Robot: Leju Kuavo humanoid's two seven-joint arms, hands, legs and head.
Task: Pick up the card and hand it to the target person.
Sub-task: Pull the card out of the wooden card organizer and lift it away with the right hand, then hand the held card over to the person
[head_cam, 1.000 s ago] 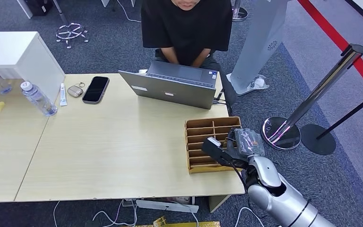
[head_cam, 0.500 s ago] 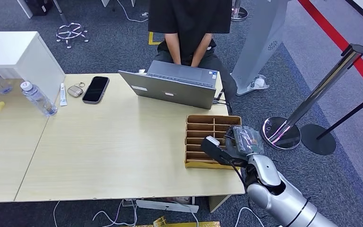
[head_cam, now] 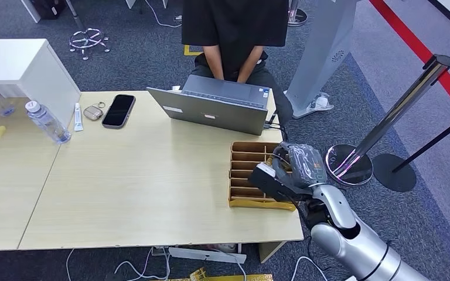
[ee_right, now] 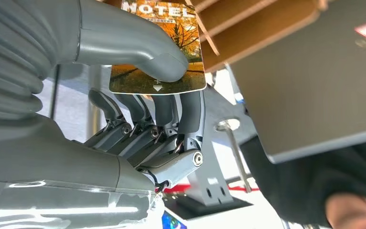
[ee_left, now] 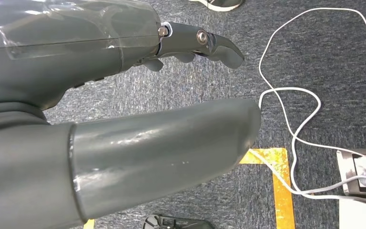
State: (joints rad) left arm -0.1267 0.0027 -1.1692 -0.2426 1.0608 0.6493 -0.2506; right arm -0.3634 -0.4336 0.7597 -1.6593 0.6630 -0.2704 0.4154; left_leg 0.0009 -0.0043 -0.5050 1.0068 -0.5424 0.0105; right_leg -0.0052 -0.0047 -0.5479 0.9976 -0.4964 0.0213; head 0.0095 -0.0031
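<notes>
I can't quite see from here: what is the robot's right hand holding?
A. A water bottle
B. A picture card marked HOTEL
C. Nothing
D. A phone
B: in the right wrist view the right hand pinches the card between thumb and fingers; it shows an autumn picture under the word HOTEL.

The table (head_cam: 140, 193) bears laptop (head_cam: 211, 110), phone (head_cam: 119, 110), bottle (head_cam: 47, 122); slotted box (head_cam: 247, 175).

An office: grey carpet (head_cam: 123, 58), desk (head_cam: 140, 175) with laptop (head_cam: 211, 108), queue stanchion (head_cam: 387, 126).
</notes>
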